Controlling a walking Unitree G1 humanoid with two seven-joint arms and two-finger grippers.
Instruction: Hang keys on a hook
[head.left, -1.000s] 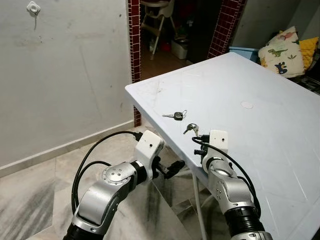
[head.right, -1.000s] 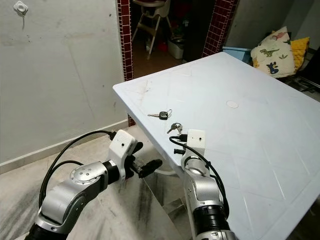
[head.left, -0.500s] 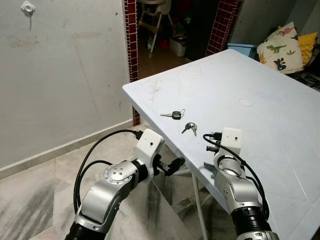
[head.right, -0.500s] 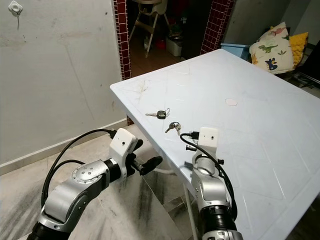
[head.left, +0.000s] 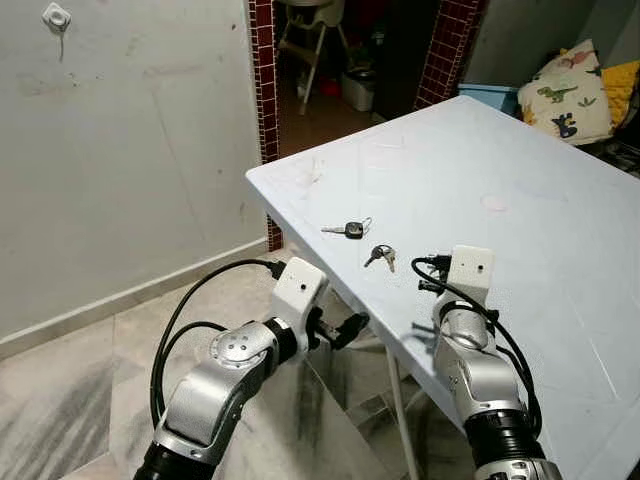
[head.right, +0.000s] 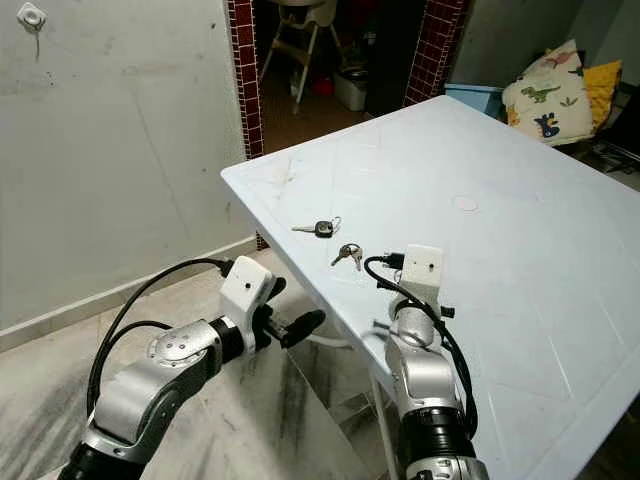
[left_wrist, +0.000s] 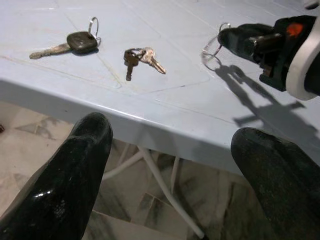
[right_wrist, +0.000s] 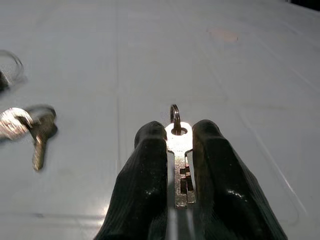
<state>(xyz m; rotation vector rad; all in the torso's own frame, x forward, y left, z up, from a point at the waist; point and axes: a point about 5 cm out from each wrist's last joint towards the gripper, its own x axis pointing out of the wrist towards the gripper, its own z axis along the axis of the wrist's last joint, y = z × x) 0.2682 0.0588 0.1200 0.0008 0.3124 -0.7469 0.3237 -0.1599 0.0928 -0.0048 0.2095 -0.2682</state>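
Note:
My right gripper (right_wrist: 179, 132) is shut on a silver key (right_wrist: 180, 160) with a small ring (right_wrist: 174, 116) and is held low over the pale blue table (head.left: 520, 170). The left wrist view shows that gripper (left_wrist: 227, 36) with the ring hanging at its tip. On the table near its front edge lie a black-headed key (head.left: 347, 229) and a small pair of keys (head.left: 381, 256). My left gripper (head.left: 345, 328) is open, just above and in front of the table edge. High on the grey wall to the left is a white hook (head.left: 56, 15).
The table's white legs (head.left: 395, 400) stand over a marble floor. Behind it a doorway with red-tiled posts (head.left: 265, 80) opens onto a room with a high chair (head.left: 305, 30). Cushions (head.left: 580, 95) lie at the far right.
My right arm has moved to the right, away from the pair of keys and further over the table. The left arm has hardly moved. The camera shifted slightly.

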